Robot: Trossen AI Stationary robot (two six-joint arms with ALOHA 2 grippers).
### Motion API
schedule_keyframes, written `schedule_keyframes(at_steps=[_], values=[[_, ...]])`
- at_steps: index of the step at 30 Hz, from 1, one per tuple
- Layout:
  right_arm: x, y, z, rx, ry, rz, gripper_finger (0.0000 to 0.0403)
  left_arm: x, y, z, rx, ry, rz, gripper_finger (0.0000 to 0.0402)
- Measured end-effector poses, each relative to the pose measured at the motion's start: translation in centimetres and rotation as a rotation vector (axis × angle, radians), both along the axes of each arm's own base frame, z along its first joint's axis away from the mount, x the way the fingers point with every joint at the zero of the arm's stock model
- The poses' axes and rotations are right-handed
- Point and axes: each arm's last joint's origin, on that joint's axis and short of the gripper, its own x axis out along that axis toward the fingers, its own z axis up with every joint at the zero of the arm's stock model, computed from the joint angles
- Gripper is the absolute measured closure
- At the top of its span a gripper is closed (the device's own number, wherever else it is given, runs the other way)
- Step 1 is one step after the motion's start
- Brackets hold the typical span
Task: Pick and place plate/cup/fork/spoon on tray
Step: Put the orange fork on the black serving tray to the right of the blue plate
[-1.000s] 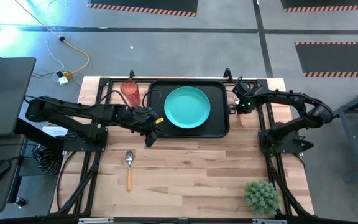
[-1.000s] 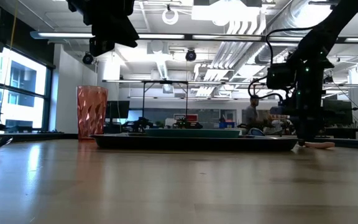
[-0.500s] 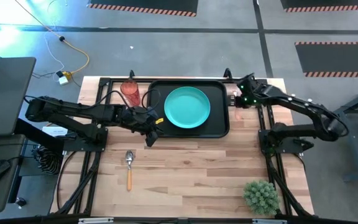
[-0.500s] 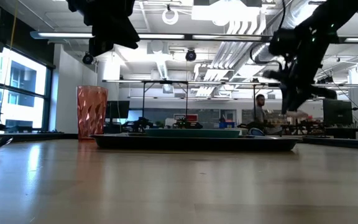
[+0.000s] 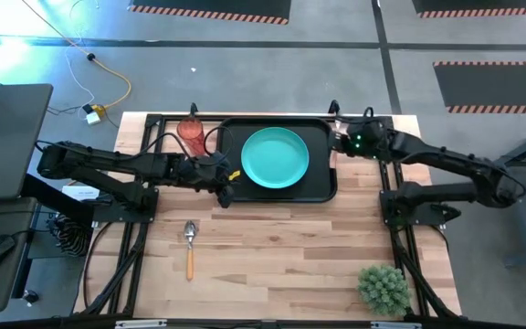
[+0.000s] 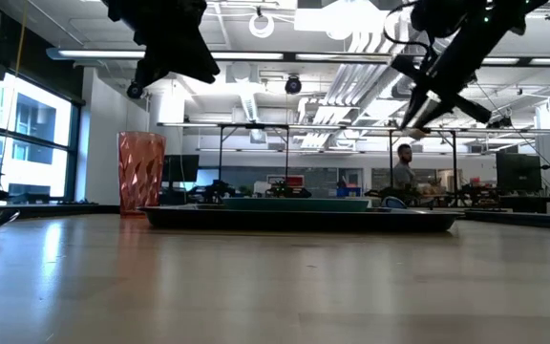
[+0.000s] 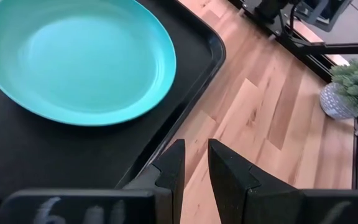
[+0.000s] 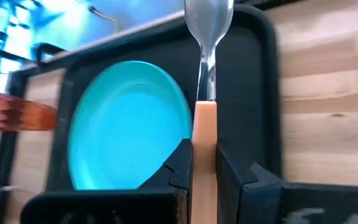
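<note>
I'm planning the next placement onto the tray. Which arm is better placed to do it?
The right. Its gripper already grips a wooden-handled utensil and hangs at the tray's right edge beside the plate. The left gripper holds nothing, at the tray's left edge, away from the spoon.

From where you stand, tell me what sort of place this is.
Probably a robotics lab in an open industrial office: a pale wooden worktable on a dark metal frame, exposed white ceiling ducts, and striped hazard tape on the grey floor.
</note>
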Motion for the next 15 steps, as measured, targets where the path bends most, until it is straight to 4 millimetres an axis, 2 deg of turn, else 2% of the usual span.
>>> schedule_keyframes(at_steps=[6, 15], values=[[1.7, 1.3, -0.6, 0.005, 0.002, -0.038, 0.0382, 0.0, 0.0, 0.0, 0.022, 0.004, -0.009, 0.0342], [4.8, 2.1, -3.5, 0.087, 0.089, -0.012, 0.0382, 0.0, 0.0, 0.0, 0.033, 0.007, -0.017, 0.0342]])
